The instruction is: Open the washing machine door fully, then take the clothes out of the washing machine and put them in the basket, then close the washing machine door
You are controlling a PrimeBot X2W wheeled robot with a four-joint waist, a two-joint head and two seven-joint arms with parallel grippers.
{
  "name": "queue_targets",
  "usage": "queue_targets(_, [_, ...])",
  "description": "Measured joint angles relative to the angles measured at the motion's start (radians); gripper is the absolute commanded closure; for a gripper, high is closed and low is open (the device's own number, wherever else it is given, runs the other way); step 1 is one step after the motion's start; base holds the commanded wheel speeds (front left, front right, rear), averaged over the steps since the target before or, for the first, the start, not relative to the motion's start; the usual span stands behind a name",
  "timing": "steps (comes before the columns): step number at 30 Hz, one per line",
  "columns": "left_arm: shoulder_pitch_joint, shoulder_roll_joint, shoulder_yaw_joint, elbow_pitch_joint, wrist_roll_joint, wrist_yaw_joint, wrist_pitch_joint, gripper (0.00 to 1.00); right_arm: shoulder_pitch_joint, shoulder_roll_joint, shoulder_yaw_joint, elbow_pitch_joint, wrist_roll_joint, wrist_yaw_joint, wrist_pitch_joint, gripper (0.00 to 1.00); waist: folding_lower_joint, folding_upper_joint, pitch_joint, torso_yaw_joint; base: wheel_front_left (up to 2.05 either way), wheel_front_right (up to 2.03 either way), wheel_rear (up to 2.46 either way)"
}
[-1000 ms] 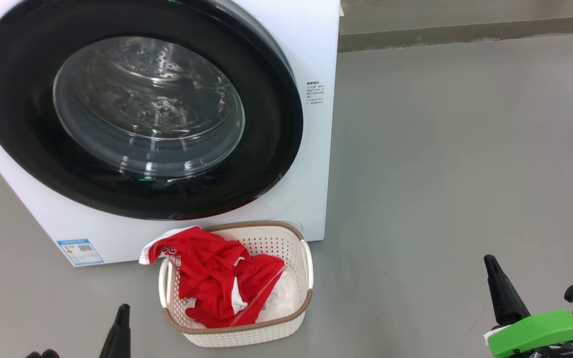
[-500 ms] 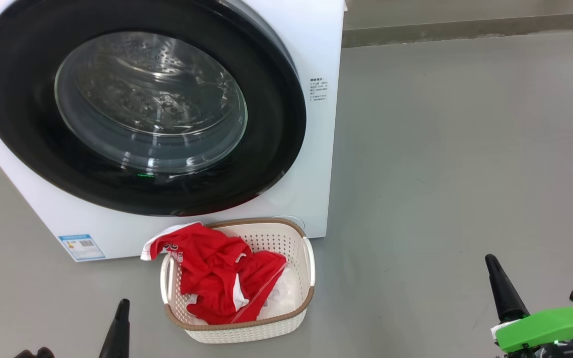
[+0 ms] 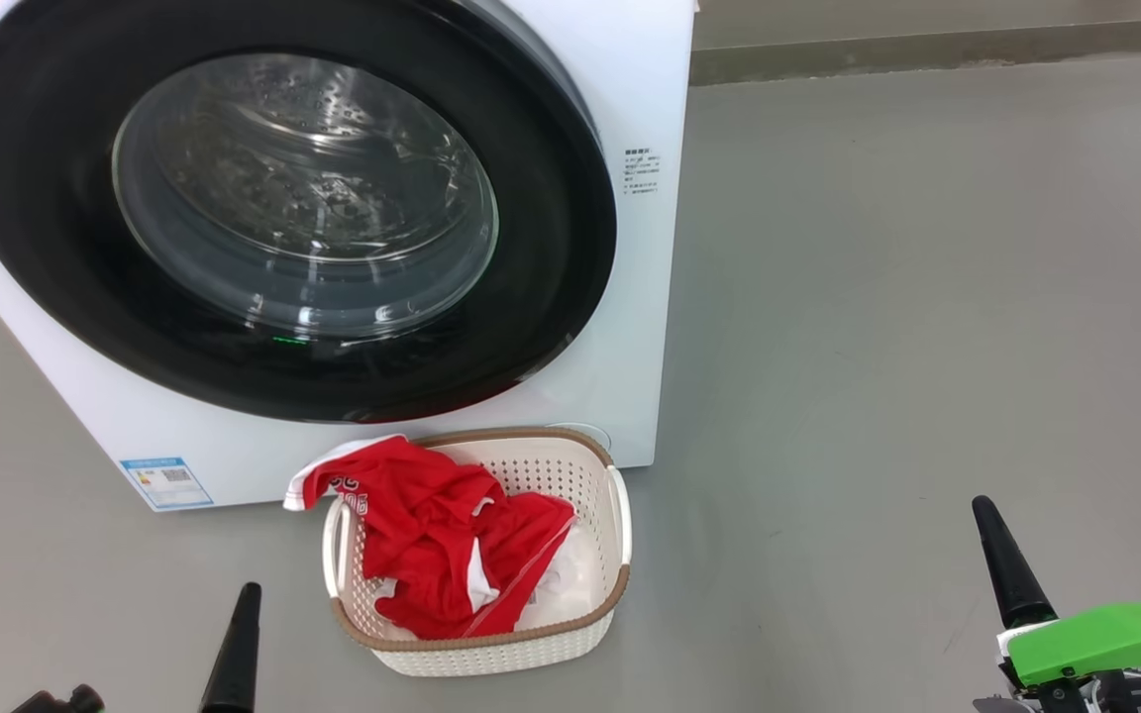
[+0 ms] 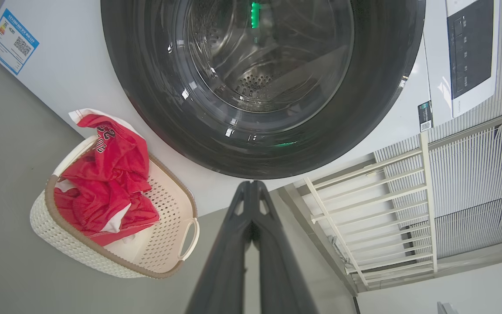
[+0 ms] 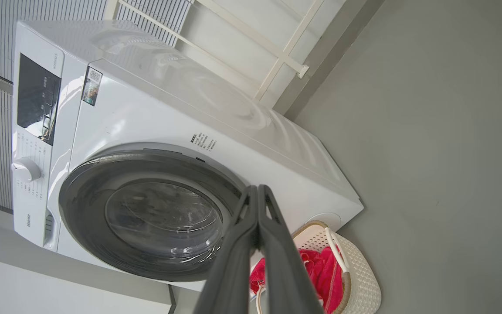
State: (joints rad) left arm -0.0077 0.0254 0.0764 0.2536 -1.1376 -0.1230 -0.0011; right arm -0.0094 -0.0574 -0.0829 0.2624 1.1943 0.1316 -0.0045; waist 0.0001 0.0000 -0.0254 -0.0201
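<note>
Both pairs of dark fingers are pressed together, tip to tip, with nothing between them. The left gripper (image 4: 251, 187) points up towards the lower rim of the washing machine door (image 3: 551, 228). The right gripper (image 5: 257, 190) points at the door's right edge. In the head view each sits low at its own side above the grey floor (image 3: 878, 297), well apart from everything else.

Between them, nearer the left one, the basket (image 3: 620, 584) stands upright on the floor. Its far end is just beside the front of the washing machine (image 3: 635, 376), and its white handles face left and right. Which way its long axis runs is hard to tell.

The clothes (image 3: 422, 540) lie heaped in the basket's left half. One white-trimmed corner hangs over the far left rim, pointing left towards the blue label (image 3: 166, 482).

The door lies flat against the machine, its glass facing the robot.
</note>
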Motion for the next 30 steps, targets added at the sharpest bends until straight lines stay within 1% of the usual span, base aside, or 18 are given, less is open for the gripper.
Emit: queue_targets(30, [-0.039, 0.005, 0.002, 0.009, -0.347, -0.001, 0.08, 1.0, -0.038, 0.008, -0.035, 0.006, 0.307, -0.001, 0.086, 1.0, 0.0, 0.0001, 0.022, 0.015, 0.0, 0.0, 0.0])
